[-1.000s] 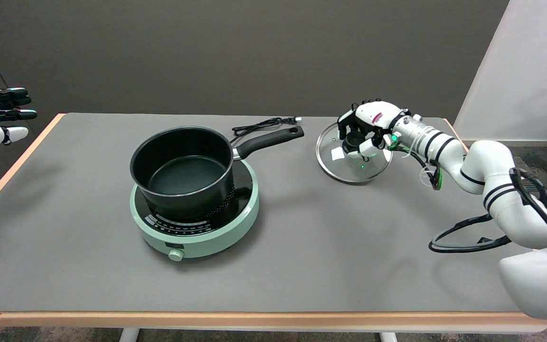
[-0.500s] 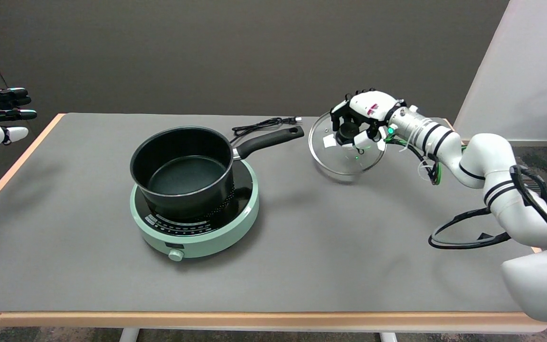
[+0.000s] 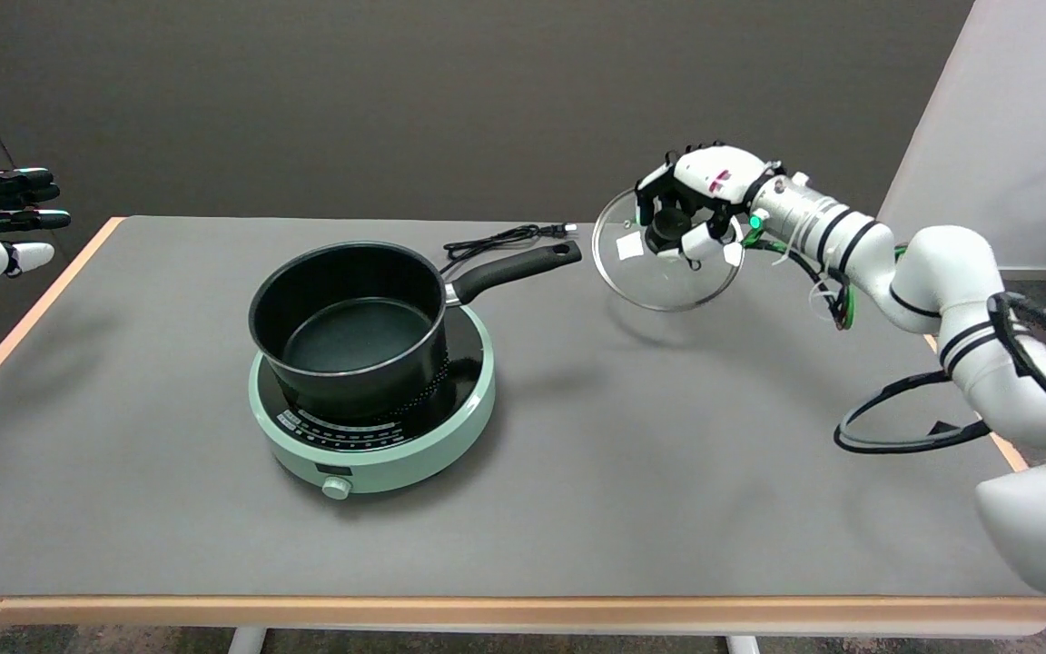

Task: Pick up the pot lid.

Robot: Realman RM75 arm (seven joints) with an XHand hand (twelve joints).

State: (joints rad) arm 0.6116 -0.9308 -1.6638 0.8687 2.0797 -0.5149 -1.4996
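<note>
Nearest me, a round mint-green cooker [image 3: 373, 427] carries a matte black saucepan [image 3: 348, 327] on the grey table [image 3: 577, 472]. Farther right, my right hand [image 3: 700, 204] grips the round glass pot lid [image 3: 664, 263] by what seems its black knob, tilted, apparently above the tabletop.

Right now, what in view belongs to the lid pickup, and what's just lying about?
Part of the job:
- glass pot lid, held clear of the table, tilted
- right hand, gripping the lid's knob

Just lying about:
- black saucepan, open, on the green hotplate
- black power cord behind the pan handle
- grey table
</note>
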